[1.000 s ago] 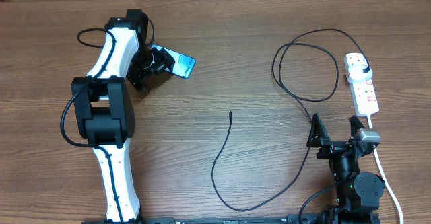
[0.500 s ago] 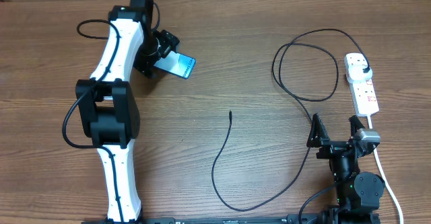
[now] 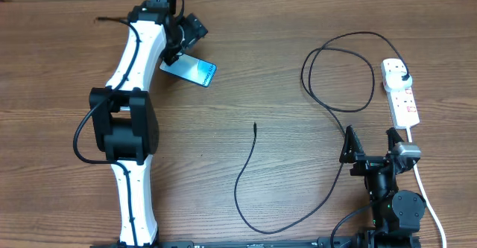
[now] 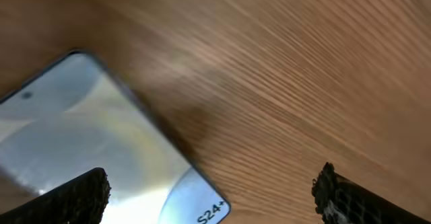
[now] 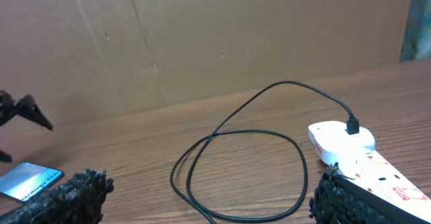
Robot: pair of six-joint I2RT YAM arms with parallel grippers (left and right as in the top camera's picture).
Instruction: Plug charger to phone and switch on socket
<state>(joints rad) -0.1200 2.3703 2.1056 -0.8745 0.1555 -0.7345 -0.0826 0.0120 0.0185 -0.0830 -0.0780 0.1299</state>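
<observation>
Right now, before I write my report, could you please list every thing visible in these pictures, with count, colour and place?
phone: 1, cyan screen, black edges, flat on the table, far left
charger: 1, thin black cable, looped at right, plug in the power strip, connector tip free at mid-table
power strip: 1, white with red markings, right edge
white cord: 1, from the strip toward the near edge
table: 1, brown wood
cardboard wall: 1, brown, behind the table
left tool: 1, black, open, over the phone
right tool: 1, black, open, near right
</observation>
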